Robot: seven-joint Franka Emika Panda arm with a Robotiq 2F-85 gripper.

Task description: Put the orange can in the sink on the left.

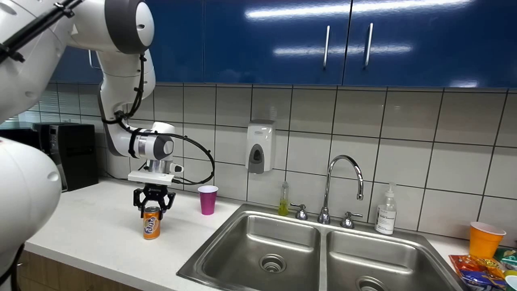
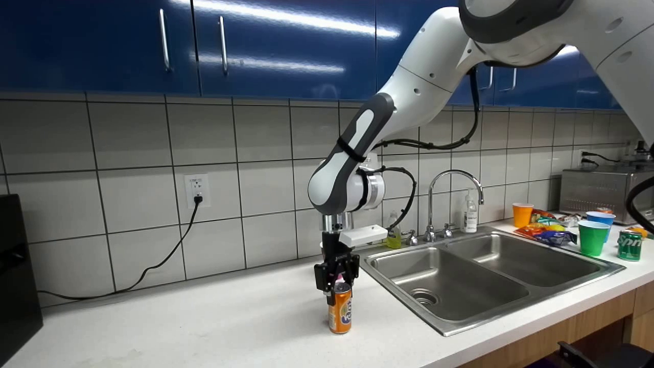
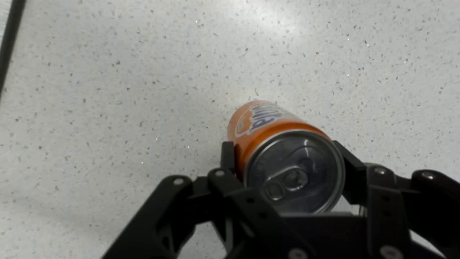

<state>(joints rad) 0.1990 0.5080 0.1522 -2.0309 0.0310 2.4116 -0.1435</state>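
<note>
Since the gripper (image 1: 152, 215) flanks the can (image 2: 340, 313) snugly from both sides and appears to hold it, the reach and the grasp look done. Upright on the counter (image 1: 101, 226), to the left of the sink (image 1: 215, 241), the can does not seem lifted. What remains, as I judge it, is most of the job: raise it, carry it over to the sink's left basin (image 1: 258, 238), lower it in and let go.
</note>
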